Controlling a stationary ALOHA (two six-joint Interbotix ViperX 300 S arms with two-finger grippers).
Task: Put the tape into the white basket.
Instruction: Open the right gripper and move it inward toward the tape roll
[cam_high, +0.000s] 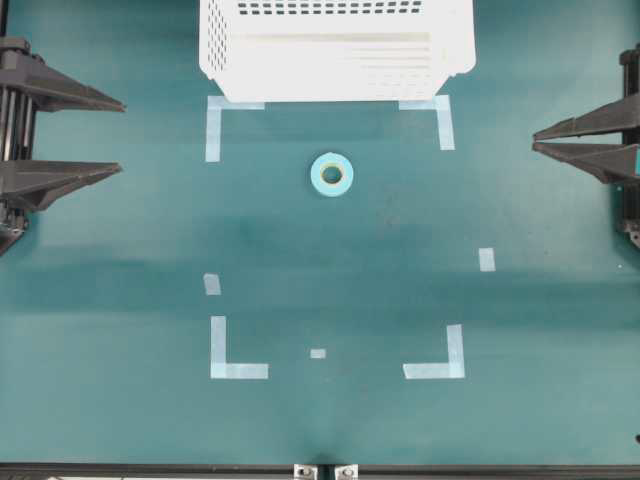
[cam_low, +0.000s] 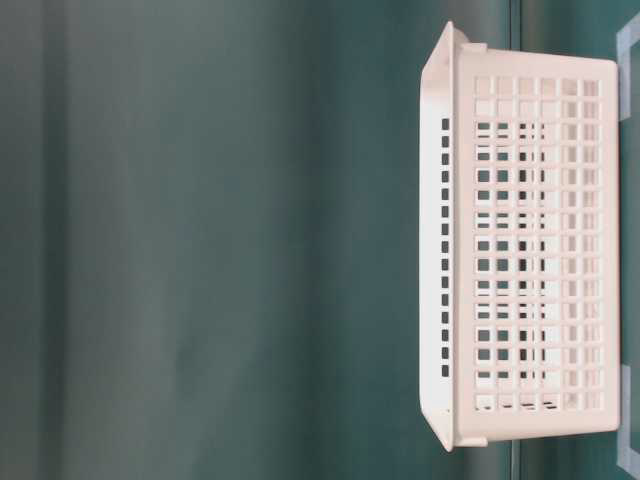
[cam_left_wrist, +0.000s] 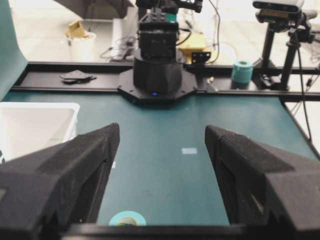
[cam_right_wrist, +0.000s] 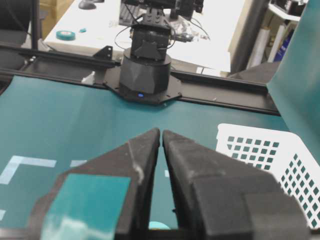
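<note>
- Even overhead light, soft dark bands across the counter (cam_high: 120, 400)
- Wrist views: near gripper fingers (cam_left_wrist: 75, 170) blurred, bkgd bright, washed out
- White basket (cam_high: 330, 50) slightly overexposed

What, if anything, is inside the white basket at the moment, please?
Nothing shows inside the white basket: the overhead view shows only its bare slotted floor, though its far part is cut off by the frame edge. The tape lies on the table, apart from the basket.
</note>
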